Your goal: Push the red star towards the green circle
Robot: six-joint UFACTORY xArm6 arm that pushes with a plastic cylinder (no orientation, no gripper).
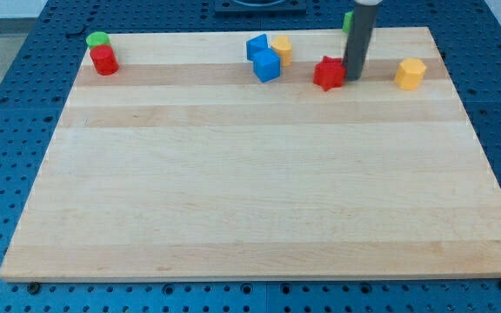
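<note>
The red star (328, 74) lies near the view's top, right of centre, on the wooden board (259, 191). My tip (352, 78) stands right against the star's right side, touching or nearly touching it. The green circle (98, 39) sits at the board's top left corner, with a red cylinder (104, 61) just below it and touching it. The star is far to the right of the green circle.
Two blue blocks (263, 58) and a yellow block (282, 48) cluster left of the star. A yellow hexagon block (410, 74) lies right of my tip. A green block (348, 21) shows partly behind the rod at the top edge.
</note>
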